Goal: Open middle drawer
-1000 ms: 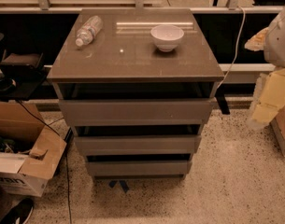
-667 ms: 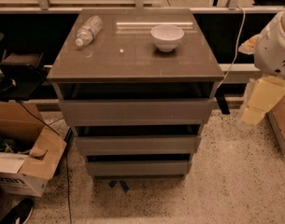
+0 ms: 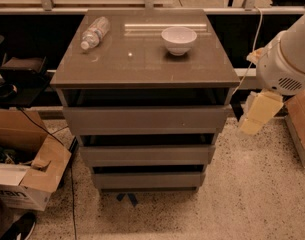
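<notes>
The middle drawer (image 3: 147, 155) sat second of three in the cabinet (image 3: 67, 101), between the top drawer (image 3: 144, 119) and the bottom drawer (image 3: 148, 180). Its flat front faced the camera and its long axis ran left to right. It looked shut or nearly so, with a dark gap above its upper edge.

The pincer (image 3: 257, 115) hung to the right of it in the view, past the cabinet's right side. It was well apart from the drawer and much higher, above the level of the cabinet's top, over the floor. It was fully open.

In my judgement, the coming move called for travel leftward and down toward that upper edge. On the tabletop (image 3: 142, 64), a bowl (image 3: 179, 39) and a bottle (image 3: 94, 32) lay out of the way.
</notes>
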### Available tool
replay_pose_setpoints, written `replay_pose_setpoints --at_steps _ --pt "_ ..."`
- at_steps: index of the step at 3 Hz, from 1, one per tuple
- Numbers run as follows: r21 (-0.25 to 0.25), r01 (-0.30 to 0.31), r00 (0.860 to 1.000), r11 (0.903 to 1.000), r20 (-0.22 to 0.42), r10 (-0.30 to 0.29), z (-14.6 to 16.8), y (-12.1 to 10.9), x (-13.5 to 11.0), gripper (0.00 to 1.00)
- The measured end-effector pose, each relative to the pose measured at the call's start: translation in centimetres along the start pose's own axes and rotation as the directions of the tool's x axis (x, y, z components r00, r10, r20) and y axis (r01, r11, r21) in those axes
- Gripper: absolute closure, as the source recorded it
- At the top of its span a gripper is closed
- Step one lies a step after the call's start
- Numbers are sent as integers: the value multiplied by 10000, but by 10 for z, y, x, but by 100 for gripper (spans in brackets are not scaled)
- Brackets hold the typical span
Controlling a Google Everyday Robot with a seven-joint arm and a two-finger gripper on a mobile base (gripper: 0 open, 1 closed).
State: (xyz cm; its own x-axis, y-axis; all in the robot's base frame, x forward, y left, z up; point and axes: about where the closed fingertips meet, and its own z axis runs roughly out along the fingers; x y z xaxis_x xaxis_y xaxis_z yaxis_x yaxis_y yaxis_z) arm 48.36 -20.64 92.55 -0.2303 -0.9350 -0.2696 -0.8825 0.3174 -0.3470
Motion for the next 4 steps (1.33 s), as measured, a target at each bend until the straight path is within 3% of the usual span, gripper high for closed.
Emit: replay_pose_setpoints --at_steps 2,4 --pt "-135 -406 9975 9991 -592 397 46 20 15 0" --pt "-429 -1211 9926 9917 -154 1206 126 20 26 0"
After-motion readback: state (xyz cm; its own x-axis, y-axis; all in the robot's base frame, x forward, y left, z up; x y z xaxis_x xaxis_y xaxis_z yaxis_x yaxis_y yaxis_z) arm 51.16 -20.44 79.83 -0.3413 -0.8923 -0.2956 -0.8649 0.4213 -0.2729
